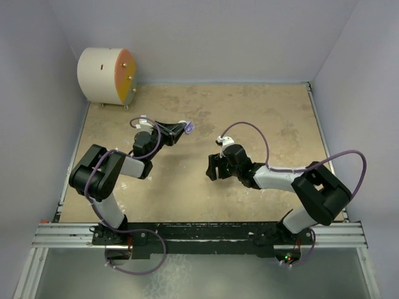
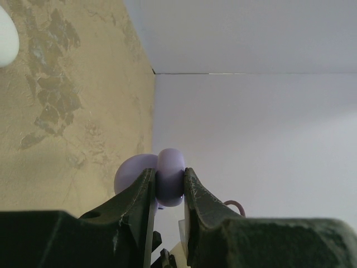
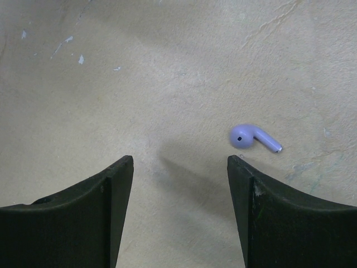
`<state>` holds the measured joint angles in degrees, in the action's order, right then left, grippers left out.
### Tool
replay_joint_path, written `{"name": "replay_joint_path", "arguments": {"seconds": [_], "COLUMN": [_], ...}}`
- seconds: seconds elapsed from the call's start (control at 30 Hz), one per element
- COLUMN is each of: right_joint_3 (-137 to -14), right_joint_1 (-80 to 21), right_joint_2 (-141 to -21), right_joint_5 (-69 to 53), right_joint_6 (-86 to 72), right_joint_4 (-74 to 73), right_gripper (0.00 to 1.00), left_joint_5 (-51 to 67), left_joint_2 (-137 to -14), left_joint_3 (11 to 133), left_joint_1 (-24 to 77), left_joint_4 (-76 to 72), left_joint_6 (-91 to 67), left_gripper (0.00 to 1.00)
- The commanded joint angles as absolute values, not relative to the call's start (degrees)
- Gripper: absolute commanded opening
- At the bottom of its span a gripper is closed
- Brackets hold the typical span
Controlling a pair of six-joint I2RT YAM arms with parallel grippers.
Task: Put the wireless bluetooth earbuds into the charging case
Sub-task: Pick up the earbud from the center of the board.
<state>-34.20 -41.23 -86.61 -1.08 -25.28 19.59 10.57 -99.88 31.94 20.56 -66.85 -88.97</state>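
Note:
My left gripper is shut on the lilac charging case and holds it above the table. In the left wrist view the case is pinched edge-on between both fingers, and a second lilac rounded part shows behind the left finger. My right gripper is open and empty, low over the table near its middle. In the right wrist view one lilac stemmed earbud lies on the table just beyond the right fingertip, outside the jaws. No other earbud is visible.
A big white drum with an orange face stands at the back left corner. Pale walls enclose the tan, mottled table. A white rounded thing shows at the left wrist view's upper left edge.

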Motion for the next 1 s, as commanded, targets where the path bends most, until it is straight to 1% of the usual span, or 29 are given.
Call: {"name": "replay_joint_path", "arguments": {"seconds": [0.0,0.4,0.97], "right_joint_3": [-35.0,-35.25,-36.65], "right_joint_1": [-41.37,-41.39,-40.82], "right_joint_2": [-87.56,-90.14,-92.84], "right_joint_5": [-2.03,-2.35,2.64], "right_joint_6": [-25.14,-25.44,-26.67], "right_joint_4": [22.33,21.53,21.41], "right_gripper": [0.71,0.71,0.73], "left_joint_5": [11.56,11.78,11.72], "left_joint_2": [-98.35,-97.91,-97.19], "left_joint_3": [31.66,30.9,29.54], "left_joint_1": [19.81,19.24,18.71], "left_joint_4": [-70.58,-70.85,-71.1], "left_joint_6": [-89.2,-89.38,-89.52], "left_gripper": [0.0,0.0,0.0]}}
